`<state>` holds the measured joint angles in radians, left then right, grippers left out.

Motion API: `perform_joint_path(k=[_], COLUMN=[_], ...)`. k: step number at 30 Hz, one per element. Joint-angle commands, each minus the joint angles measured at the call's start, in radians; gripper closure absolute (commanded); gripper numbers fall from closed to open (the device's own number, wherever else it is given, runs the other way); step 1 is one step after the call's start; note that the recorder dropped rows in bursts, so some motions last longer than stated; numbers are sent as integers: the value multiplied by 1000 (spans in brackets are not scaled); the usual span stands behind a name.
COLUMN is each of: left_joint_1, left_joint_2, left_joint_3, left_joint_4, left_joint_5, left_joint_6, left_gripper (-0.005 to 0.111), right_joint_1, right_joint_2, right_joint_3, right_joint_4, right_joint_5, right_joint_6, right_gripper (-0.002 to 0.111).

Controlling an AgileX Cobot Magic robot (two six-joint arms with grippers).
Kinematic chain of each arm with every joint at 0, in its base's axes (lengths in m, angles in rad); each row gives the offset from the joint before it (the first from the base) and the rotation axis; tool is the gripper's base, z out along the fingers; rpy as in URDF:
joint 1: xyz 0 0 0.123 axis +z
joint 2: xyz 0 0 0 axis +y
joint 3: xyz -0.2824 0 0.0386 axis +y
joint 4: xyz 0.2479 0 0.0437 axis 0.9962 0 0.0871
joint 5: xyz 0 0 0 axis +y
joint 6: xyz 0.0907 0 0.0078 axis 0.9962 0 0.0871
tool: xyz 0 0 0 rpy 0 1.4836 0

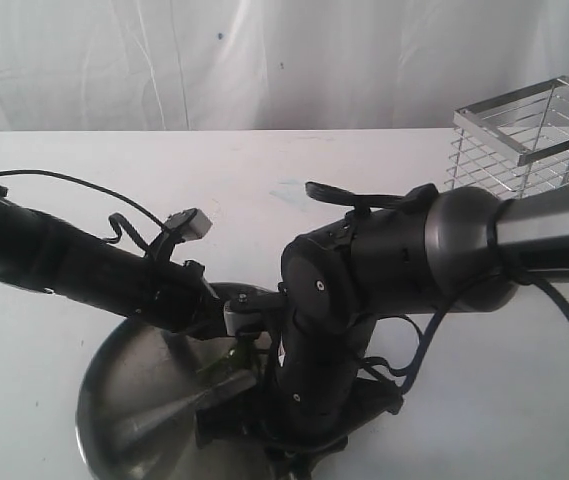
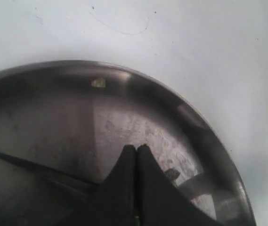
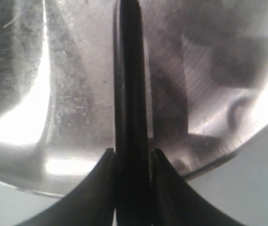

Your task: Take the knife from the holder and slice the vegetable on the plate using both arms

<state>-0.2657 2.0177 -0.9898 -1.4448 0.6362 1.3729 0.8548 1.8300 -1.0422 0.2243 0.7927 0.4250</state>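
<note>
Slicing is the step in hand, as we judge it. The slim all-dark knife (image 3: 130,84) is out of the tall chrome wire-grid holder (image 1: 534,130), which stands well apart from the plate. Both grippers are low over the large round stainless-steel plate (image 1: 124,400).

The right gripper (image 3: 133,151) clamps the knife between its fingers, and the blade runs inward from the plate's rim over its shiny floor. The left gripper (image 2: 137,147) has its fingers pressed tight together just above the plate's floor. A sliver of green shows low in the seam between them, but we cannot tell whether they pinch anything.

The small green chili pepper (image 1: 232,357) shows only as a bit of green on the plate, under the left gripper and beside the right arm. The arms hide the rest of it.

To cut well, we would steady the pepper with the left fingertips and bring the blade down square across it. The blade should land just beside those fingertips, never on them. We expect the steel to be slick, so a slanted or hasty push could skid the pepper or shove the plate. Gentle, straight-down pressure suits this best.
</note>
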Motion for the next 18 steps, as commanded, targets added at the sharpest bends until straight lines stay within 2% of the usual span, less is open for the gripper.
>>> perform_joint_path(k=[1, 7, 12, 18], left_joint_1=[-10, -10, -10, -10], left_joint_2=[-16, -40, -74, -205], left_joint_3=[52, 52, 52, 46], left_joint_4=[326, 599, 583, 575], left_joint_5=[-39, -30, -29, -64], left_joint_6=[-72, -330, -353, -353], left_gripper=[107, 107, 107, 107], right_joint_1=[-13, -13, -13, -13], right_joint_2=[-14, -24, -24, -24], right_joint_3=[1, 57, 81, 81], right_joint_4=[-33, -36, -38, -38], right_joint_5=[97, 95, 86, 59], right_joint_6=[-17, -21, -34, -50], right_gripper=[108, 108, 108, 108])
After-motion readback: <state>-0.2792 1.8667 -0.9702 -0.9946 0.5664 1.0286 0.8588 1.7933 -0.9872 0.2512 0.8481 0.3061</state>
